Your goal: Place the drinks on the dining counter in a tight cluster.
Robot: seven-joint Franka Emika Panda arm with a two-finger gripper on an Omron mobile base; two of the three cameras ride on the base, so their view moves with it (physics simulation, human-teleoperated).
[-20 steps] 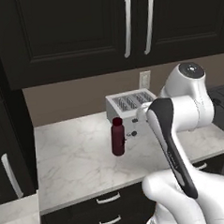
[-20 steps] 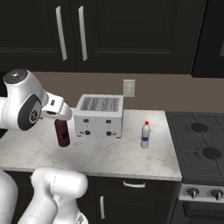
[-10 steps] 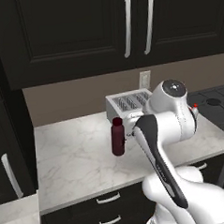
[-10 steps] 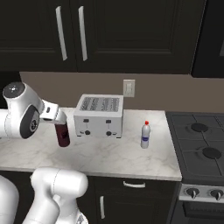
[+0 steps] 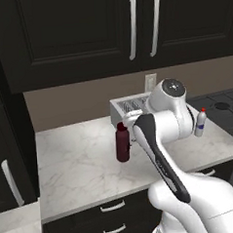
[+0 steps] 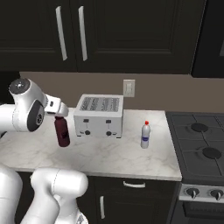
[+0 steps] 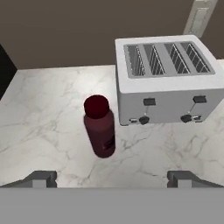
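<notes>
A tall, slim maroon bottle with a red cap stands upright on the marble worktop, just left of a silver toaster. My gripper hangs open above and in front of it, its fingertips wide apart with nothing between them. From the sides, the maroon bottle sits right below my hand. A small pale bottle with a red cap stands to the right of the toaster. The dining counter is out of view.
Dark wall cabinets hang over the worktop, with an outlet on the brown back wall. A black stove adjoins on the right. Dark drawers run below the worktop's front edge.
My arm has folded and its forearm has swung lower and nearer the maroon bottle. The hand stays over that bottle. Neither bottle has moved.
</notes>
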